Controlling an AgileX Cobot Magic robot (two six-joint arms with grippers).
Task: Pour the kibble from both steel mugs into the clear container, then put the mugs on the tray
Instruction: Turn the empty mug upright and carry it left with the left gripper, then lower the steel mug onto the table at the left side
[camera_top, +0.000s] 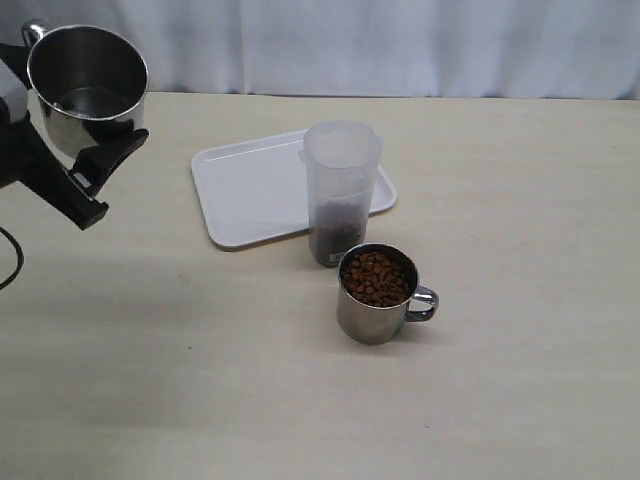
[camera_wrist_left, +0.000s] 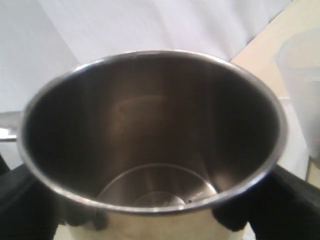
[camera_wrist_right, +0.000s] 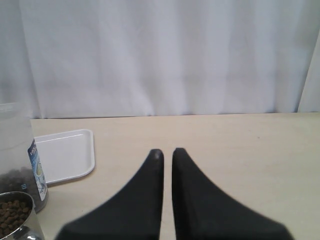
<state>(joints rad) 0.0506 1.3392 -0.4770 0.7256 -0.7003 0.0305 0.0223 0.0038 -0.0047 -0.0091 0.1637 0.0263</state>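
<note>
Well, the shiny round steel mug (camera_top: 88, 85) in the left gripper (camera_wrist_left: 155, 215) is empty. Some small brown kibble (camera_top: 334, 238) sits in the tall clear plastic container (camera_top: 341, 170). The other mug (camera_top: 375, 310), just beside it on the table, is full. The right gripper (camera_wrist_right: 167, 155) is pinched closed on nothing. No mug is on the flat white tray (camera_top: 250, 190) yet.

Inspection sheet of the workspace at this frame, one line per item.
Surface: beige table, no spill seen.
Job's things: empty steel mug held up at left; full steel mug of kibble in front of clear container, which holds some kibble; white tray behind, no mug on it.
Clutter: nothing seen.
Grippers: left gripper grips the empty steel mug; right gripper shut, holding nothing.
Cables: black cable at left edge.
Surroundings: white curtain.
</note>
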